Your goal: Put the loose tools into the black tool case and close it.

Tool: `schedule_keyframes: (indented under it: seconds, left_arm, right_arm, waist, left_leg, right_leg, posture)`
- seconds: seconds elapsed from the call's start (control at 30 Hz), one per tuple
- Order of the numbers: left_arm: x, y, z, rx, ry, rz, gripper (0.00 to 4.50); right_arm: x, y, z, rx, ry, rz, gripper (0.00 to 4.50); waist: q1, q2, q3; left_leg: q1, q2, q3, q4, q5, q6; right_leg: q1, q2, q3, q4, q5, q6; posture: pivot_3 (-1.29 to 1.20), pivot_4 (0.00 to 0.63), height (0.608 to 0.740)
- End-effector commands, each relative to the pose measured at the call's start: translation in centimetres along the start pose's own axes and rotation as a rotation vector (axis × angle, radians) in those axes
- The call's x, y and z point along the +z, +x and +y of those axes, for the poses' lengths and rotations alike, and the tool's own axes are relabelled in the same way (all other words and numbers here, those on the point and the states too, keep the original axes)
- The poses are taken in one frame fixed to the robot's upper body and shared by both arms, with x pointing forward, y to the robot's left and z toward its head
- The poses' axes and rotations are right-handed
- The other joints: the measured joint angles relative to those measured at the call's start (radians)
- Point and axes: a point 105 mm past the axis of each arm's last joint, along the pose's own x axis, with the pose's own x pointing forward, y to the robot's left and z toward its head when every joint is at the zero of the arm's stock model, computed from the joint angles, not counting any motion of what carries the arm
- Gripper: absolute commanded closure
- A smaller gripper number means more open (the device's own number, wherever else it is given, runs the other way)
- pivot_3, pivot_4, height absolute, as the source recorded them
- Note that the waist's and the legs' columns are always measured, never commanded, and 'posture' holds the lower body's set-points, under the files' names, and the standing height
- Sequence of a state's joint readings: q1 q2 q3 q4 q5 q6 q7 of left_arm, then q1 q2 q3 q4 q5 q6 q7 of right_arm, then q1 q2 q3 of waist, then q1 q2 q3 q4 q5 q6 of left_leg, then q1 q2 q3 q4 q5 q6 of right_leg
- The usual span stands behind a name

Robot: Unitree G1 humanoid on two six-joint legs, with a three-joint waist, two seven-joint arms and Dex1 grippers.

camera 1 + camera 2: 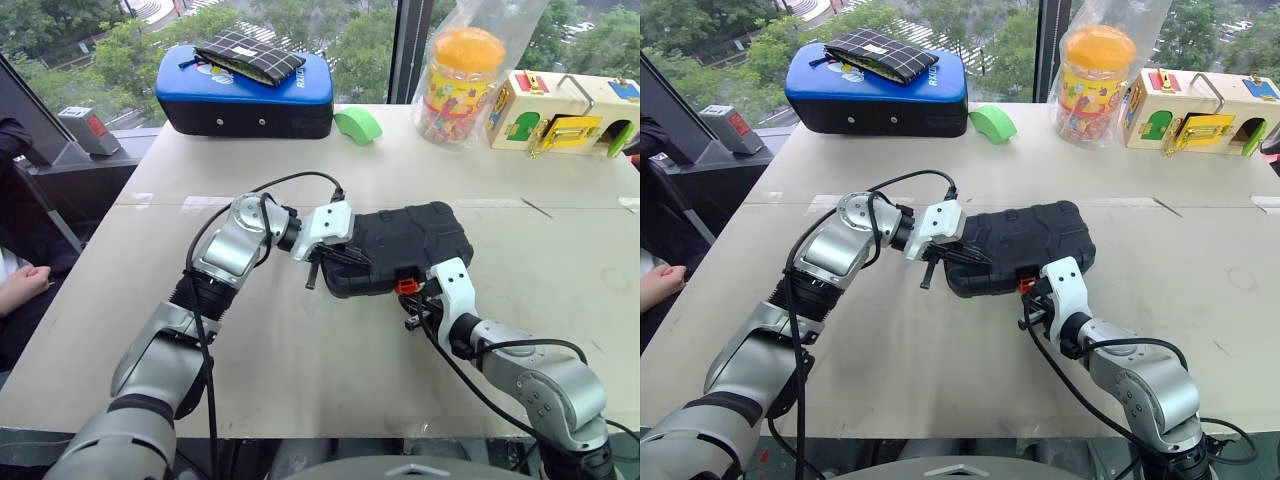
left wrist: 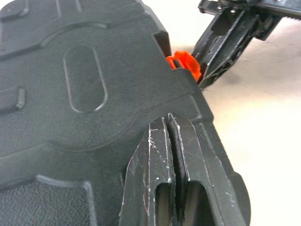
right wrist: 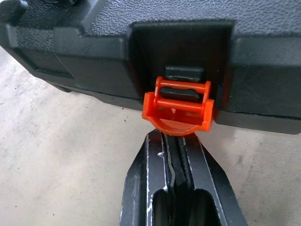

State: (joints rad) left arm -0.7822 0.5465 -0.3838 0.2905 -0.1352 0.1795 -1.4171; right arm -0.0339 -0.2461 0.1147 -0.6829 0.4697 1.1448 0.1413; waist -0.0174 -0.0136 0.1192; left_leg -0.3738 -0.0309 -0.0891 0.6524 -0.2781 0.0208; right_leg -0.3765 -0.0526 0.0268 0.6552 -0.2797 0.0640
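Your right gripper (image 3: 181, 141), fingers pressed together, sat under the orange latch (image 3: 178, 110); your left gripper (image 2: 171, 136), also closed, pinned the lid of the black tool case (image 1: 405, 245) mid-table. Latching remained: you needed an upward push.

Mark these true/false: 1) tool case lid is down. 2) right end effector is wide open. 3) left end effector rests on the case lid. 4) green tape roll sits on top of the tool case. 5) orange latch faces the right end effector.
1) True: the black tool case lies with its lid down.
2) False: the right end effector is shut, its tips at the orange latch.
3) True: the left end effector, shut, presses on the lid.
4) False: the green tape roll lies apart, beside the blue-topped case.
5) True.
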Motion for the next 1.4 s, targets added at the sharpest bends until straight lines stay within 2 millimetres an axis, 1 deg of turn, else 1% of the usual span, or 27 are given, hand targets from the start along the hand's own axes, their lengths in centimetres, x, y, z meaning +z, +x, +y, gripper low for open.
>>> schedule_keyframes:
  seconds: [0.03,0.3,0.6,0.7,0.77,0.87,1.07,1.13,1.2,1.27,1.3,1.33,1.37,1.4]
  left_arm:
    - [-3.2,0.9,-2.1,-0.107,-0.092,0.104,4.44]
    - [-3.3,1.0,-2.2,-0.141,-0.09,0.111,4.44]
    - [-3.2,1.2,-2.2,-0.155,-0.082,0.11,4.44]
    - [-3.2,1.4,-2.2,-0.157,-0.082,0.112,4.44]
    - [-3.3,1.4,-2.3,-0.158,-0.081,0.115,4.44]
    - [-3.5,1.5,-2.4,-0.155,-0.082,0.12,4.44]
    - [-3.7,1.7,-2.6,-0.149,-0.087,0.116,4.44]
    - [-3.7,1.7,-2.5,-0.137,-0.094,0.109,4.44]
    - [-3.8,1.7,-2.5,-0.127,-0.097,0.107,4.44]
    - [-3.4,1.7,-2.3,-0.089,-0.108,0.066,4.44]
    - [-2.8,1.6,-2.0,-0.058,-0.102,0.02,4.44]
    - [-1.8,1.4,-1.6,-0.007,-0.088,-0.061,4.44]
    - [-0.8,1.0,-1.1,0.053,-0.096,-0.132,4.44]
    - [0.0,0.3,-0.8,0.079,-0.155,-0.198,4.44]
  right_arm:
    - [1.9,-0.8,-0.2,-0.025,-0.017,-0.087,4.5]
    - [3.7,-1.7,0.5,0.003,-0.008,-0.163,4.5]
    - [4.3,-1.7,0.7,0.005,0.004,-0.187,4.5]
    - [4.8,-1.7,0.7,0.009,-0.005,-0.198,4.5]
    - [5.3,-1.8,0.8,0.014,-0.016,-0.207,4.5]
    - [6.7,-2.2,1.0,0.037,-0.044,-0.235,4.5]
    - [8.5,-2.5,0.6,0.045,-0.095,-0.246,4.5]
    - [9.1,-2.5,0.6,0.052,-0.112,-0.259,4.5]
    - [9.8,-2.7,0.6,0.058,-0.12,-0.278,4.5]
    - [10.4,-3.3,0.8,0.068,-0.152,-0.317,4.5]
    - [11.0,-3.8,1.1,0.075,-0.152,-0.377,4.5]
    - [12.1,-4.9,1.6,0.092,-0.203,-0.481,4.5]
    - [12.0,-5.4,1.4,0.068,-0.245,-0.501,4.5]
    - [11.7,-5.9,1.4,0.078,-0.288,-0.5,4.5]
  waist:
    - [0.0,0.0,0.0]
    - [0.0,0.0,0.0]
    - [0.0,0.001,0.0]
    - [0.0,0.001,0.0]
    - [0.0,0.001,0.001]
    - [0.0,0.002,0.001]
    - [-0.004,0.003,0.002]
    - [-0.013,0.002,0.002]
    - [-0.017,0.005,0.001]
    - [-0.005,0.004,-0.001]
    - [-0.001,0.004,-0.001]
    - [0.003,0.004,-0.001]
    - [0.006,0.006,0.001]
    - [0.006,0.007,0.001]
  left_leg:
    - [0.0,0.0,0.0,0.0,0.0,0.0]
    - [0.0,0.0,0.0,0.0,0.0,0.0]
    - [0.0,0.0,0.0,0.0,0.0,0.0]
    - [0.0,0.0,0.0,0.0,0.0,0.0]
    - [0.0,0.0,0.0,0.0,0.0,0.0]
    - [0.0,0.0,0.0,0.0,0.0,0.0]
    - [0.0,0.0,0.001,0.0,0.0,0.0]
    - [0.003,0.0,0.001,0.0,0.0,0.0]
    - [0.007,0.0,0.002,0.0,0.0,0.0]
    - [0.012,0.0,0.0,-0.002,0.0,0.0]
    - [0.012,0.0,-0.002,-0.004,0.0,0.0]
    - [0.011,0.0,-0.003,-0.004,0.0,0.0]
    - [0.011,0.0,-0.003,-0.004,0.0,0.0]
    - [0.008,0.0,-0.003,-0.004,0.0,0.0]
  right_leg:
    - [0.0,0.0,0.0,0.0,0.0,0.0]
    - [0.0,0.0,0.0,0.0,0.0,0.0]
    - [0.0,0.0,0.0,0.0,0.0,0.0]
    - [0.0,0.0,0.001,0.0,0.0,0.0]
    - [0.0,0.0,0.001,0.0,0.0,0.0]
    - [0.0,0.0,0.001,0.001,0.0,0.0]
    - [0.0,0.0,0.001,0.001,0.0,0.0]
    - [0.0,0.0,0.002,0.002,0.0,0.0]
    - [0.003,0.0,0.003,0.003,0.0,0.0]
    - [0.008,0.0,0.002,0.001,0.0,0.0]
    - [0.009,0.0,-0.001,-0.001,-0.001,0.001]
    - [0.009,0.0,-0.001,-0.001,-0.001,0.001]
    - [0.009,0.0,-0.001,-0.002,-0.001,0.001]
    - [0.008,-0.001,-0.001,-0.003,-0.001,0.001]
  posture:
    - [0.0,0.15,0.74]
    - [0.0,0.15,0.74]
    - [0.0,0.15,0.74]
    - [0.0,0.15,0.74]
    - [0.0,0.15,0.74]
    - [0.0,0.15,0.74]
    - [0.0,0.15,0.74]
    - [0.0,0.15,0.74]
    - [0.0,0.15,0.74]
    - [0.0,0.15,0.74]
    - [0.0,0.15,0.74]
    - [0.0,0.15,0.74]
    - [0.0,0.15,0.74]
    - [0.0,0.15,0.74]
